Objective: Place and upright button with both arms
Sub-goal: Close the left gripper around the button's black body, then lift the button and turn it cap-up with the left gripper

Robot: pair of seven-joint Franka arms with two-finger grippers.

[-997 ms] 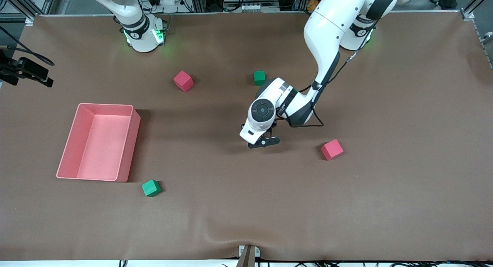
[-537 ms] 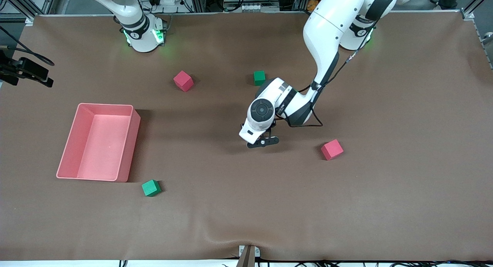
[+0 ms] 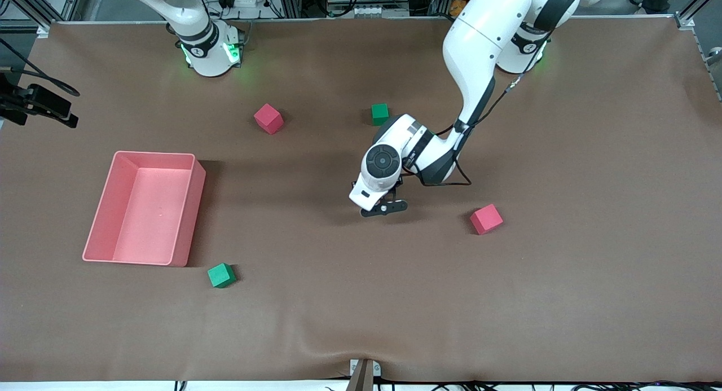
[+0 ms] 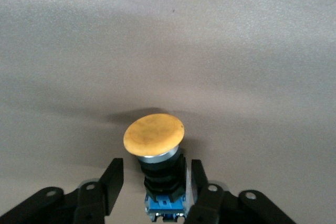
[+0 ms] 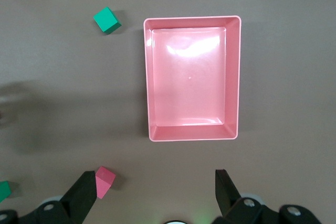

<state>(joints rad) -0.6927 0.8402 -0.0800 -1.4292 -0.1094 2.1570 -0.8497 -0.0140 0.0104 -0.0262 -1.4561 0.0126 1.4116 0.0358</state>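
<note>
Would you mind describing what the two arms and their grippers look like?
Both arms are glossy white with dark grey joint covers and green-lit bases. A black cable runs along the left arm. The left gripper and right gripper are black, with two flat fingers.

Both arms (image 3: 471, 47) were glossy white with dark grey joint covers, and their bases (image 3: 211, 52) glowed green. A thin black cable looped beside the left wrist. The left claw (image 4: 152, 190) was black, with round screws on its finger mounts.
</note>
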